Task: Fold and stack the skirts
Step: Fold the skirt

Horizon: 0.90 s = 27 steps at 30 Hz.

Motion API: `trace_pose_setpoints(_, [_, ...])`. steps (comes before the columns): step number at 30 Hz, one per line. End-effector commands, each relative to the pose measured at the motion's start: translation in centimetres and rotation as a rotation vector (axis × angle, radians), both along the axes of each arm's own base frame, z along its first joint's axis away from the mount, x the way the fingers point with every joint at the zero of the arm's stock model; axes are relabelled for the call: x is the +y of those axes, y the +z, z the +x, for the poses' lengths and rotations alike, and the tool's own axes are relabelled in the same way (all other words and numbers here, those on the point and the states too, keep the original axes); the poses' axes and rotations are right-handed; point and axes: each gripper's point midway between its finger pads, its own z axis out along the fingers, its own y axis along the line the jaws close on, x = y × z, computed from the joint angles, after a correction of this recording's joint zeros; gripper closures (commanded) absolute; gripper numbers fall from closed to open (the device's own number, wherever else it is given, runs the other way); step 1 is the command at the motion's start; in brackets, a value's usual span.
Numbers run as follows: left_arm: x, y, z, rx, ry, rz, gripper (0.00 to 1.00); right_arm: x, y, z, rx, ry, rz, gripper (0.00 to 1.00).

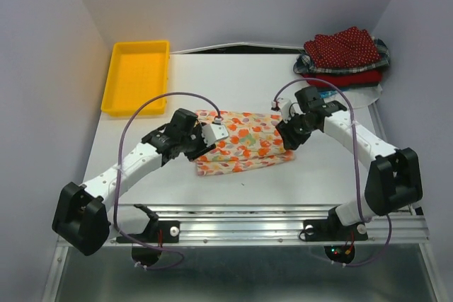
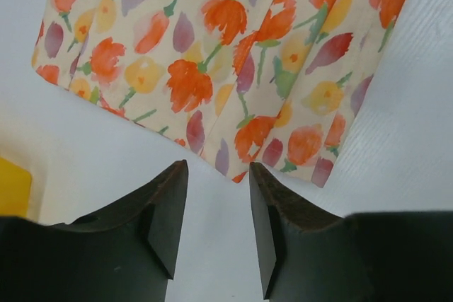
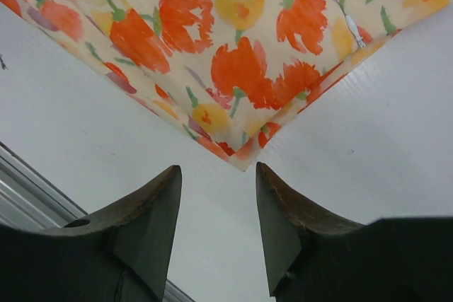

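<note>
Cream cloth with orange-red flowers – the folded skirt (image 1: 244,143) lies as a flat rectangle near the middle of the white table (image 1: 233,83), its long side running left to right, with a lower layer showing along the near edge. Left gripper (image 1: 212,134) sits at the skirt's left end, right gripper (image 1: 283,129) at its right end, both low over the table. In the left wrist view the left gripper (image 2: 218,167) has its dark fingers (image 2: 166,203) spread, nothing between them; the skirt (image 2: 226,68) starts just beyond the tips, its edge slanting across the frame, and a bit of the yellow tray (image 2: 13,187) shows at the left margin. In the right wrist view the right gripper (image 3: 216,171) is likewise spread and empty – a folded corner of the skirt (image 3: 233,47) points straight at the gap between the fingers (image 3: 152,210), just short of them. Whether either gripper touches the table I cannot tell. At the far right corner of the table sits a pile of the other skirts: dark red dotted one (image 1: 347,46) on top, plaid one (image 1: 383,49) peeking out beneath it, plain red one (image 1: 347,78) at the bottom. The yellow tray (image 1: 134,76) stands at the far left, well apart from the folded skirt.
</note>
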Motion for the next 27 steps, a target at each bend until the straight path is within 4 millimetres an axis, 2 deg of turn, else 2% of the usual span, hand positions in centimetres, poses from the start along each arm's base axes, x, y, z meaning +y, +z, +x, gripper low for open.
trace_pose_setpoints(1, [-1.1,0.7,-1.6,-0.034,-0.095,0.013,0.46,1.6,2.2,-0.1,0.107,-0.083,0.072,0.48])
trace_pose_setpoints(3, [-1.3,-0.3,-2.3,-0.057,-0.11,0.072,0.47,1.8,2.2,0.1,0.124,-0.093,0.076,0.48])
trace_pose_setpoints(5, [-0.9,-1.1,-1.8,-0.071,-0.066,0.088,0.46,1.8,2.0,0.6,0.111,-0.103,0.072,0.48])
trace_pose_setpoints(7, [-0.6,-0.7,-0.8,-0.124,-0.019,0.084,0.31,1.5,1.8,0.9,0.083,-0.097,0.06,0.45])
trace_pose_setpoints(8, [-0.5,-0.9,-0.7,-0.126,0.001,0.078,0.07,1.4,1.7,1.3,0.061,-0.103,0.055,0.45])
trace_pose_setpoints(9, [-0.6,-0.9,-0.5,-0.132,0.01,0.072,0.01,1.2,1.5,1.4,0.055,-0.107,0.046,0.44])
trace_pose_setpoints(11, [-0.9,-1.3,-0.2,-0.119,0.036,0.06,0.01,0.7,0.7,1.5,0.069,-0.139,0.01,0.44])
trace_pose_setpoints(12, [-1.1,-1.4,-0.1,-0.115,0.038,0.056,0.01,0.6,-0.3,1.4,0.113,-0.14,-0.011,0.44])
trace_pose_setpoints(18, [-1.4,-1.8,1.3,-0.165,0.065,0.067,0.01,1.6,-1.2,1.2,0.198,-0.191,0.023,0.44])
trace_pose_setpoints(23, [-1.8,-2.9,0.5,-0.159,0.004,0.1,0.01,1.5,-2.6,1.6,0.233,-0.218,-0.002,0.47])
trace_pose_setpoints(27, [-2.7,-4.1,-1.3,-0.118,-0.124,0.132,0.01,1.4,-3.1,1.5,0.245,-0.224,-0.009,0.54])
